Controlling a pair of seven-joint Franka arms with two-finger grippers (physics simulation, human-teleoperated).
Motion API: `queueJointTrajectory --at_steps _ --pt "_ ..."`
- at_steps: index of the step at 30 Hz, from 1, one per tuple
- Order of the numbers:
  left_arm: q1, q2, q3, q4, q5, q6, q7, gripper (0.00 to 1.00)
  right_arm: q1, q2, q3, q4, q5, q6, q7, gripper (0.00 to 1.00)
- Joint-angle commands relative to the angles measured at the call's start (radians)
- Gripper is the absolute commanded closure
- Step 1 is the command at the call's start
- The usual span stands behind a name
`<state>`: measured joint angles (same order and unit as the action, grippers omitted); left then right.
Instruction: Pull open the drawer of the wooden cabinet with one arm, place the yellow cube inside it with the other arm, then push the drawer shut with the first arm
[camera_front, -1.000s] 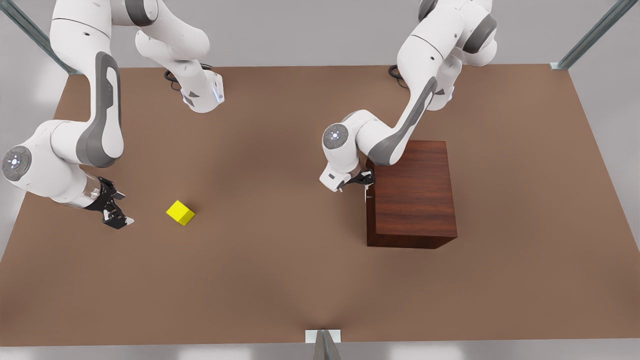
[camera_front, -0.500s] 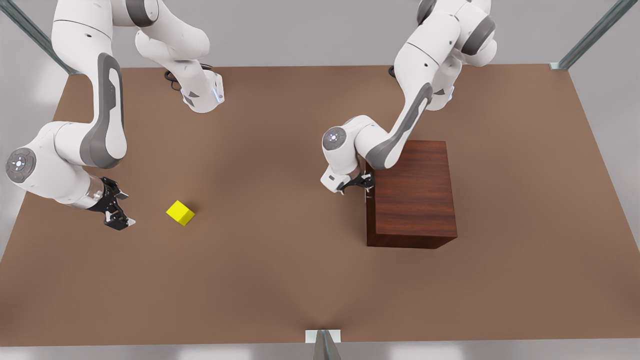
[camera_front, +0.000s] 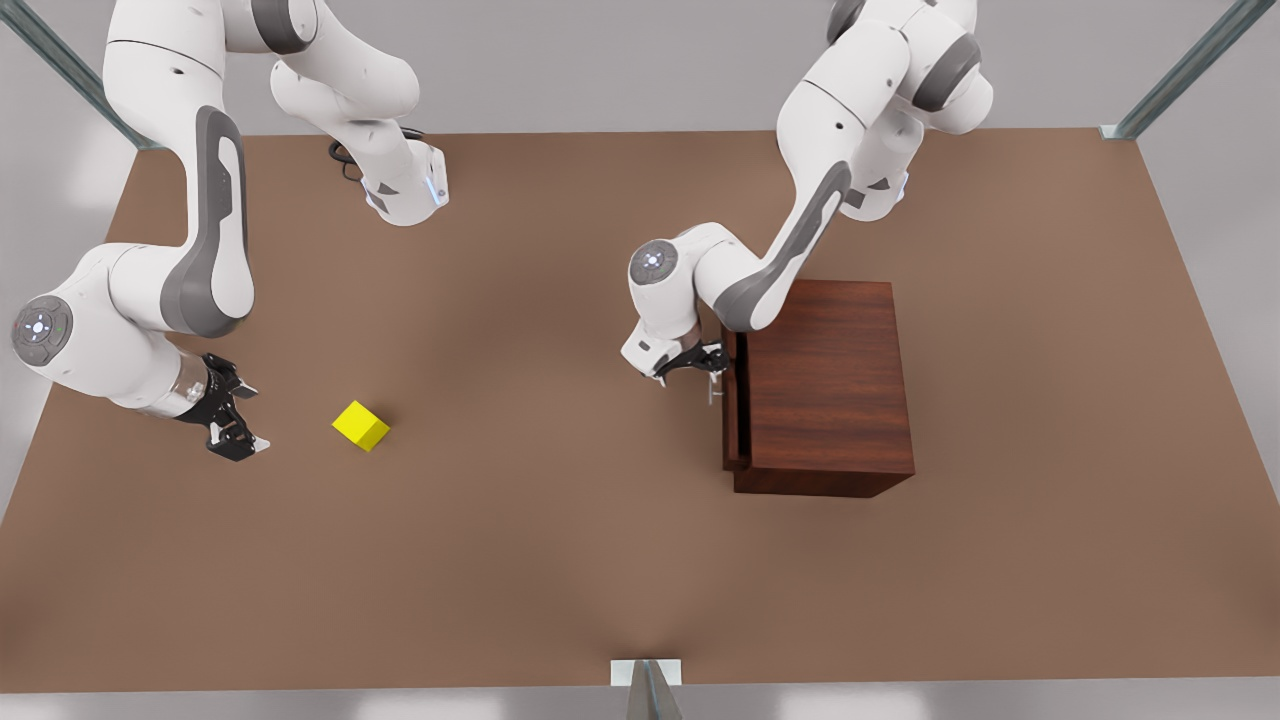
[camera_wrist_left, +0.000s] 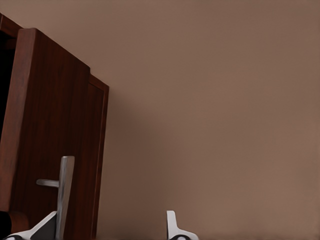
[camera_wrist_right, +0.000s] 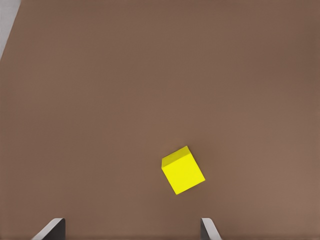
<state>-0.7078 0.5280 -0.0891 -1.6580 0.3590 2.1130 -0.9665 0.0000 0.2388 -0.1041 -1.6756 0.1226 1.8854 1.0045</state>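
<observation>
My right gripper (camera_front: 238, 436) hangs at the table's (camera_front: 560, 560) nine o'clock, fingers spread and empty. One yellow cube (camera_front: 361, 425) lies just toward three o'clock: probably light, rigid, best pinched across flat faces. My left gripper (camera_front: 697, 362) has wide-spread fingers around the handle (camera_front: 711, 390); one drawer (camera_front: 733, 400) juts slightly from the one cabinet (camera_front: 825, 385), and likely slides stiffly.

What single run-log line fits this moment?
left gripper: at handle, fingers apart | drawer: slightly open | right gripper: open beside yellow cube
</observation>
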Motion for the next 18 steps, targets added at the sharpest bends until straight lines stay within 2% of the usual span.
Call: queueJointTrajectory --at_steps 1,18 --pt "-0.004 0.001 -0.001 0.0 -0.003 0.004 -0.044 0.0 0.0 -0.001 0.0 0.0 0.0 0.001 0.02 0.0" --pt "-0.068 0.063 -0.004 0.053 0.02 0.067 -0.078 0.0 0.0 0.001 0.0 0.0 0.0 0.001 0.019 0.0"
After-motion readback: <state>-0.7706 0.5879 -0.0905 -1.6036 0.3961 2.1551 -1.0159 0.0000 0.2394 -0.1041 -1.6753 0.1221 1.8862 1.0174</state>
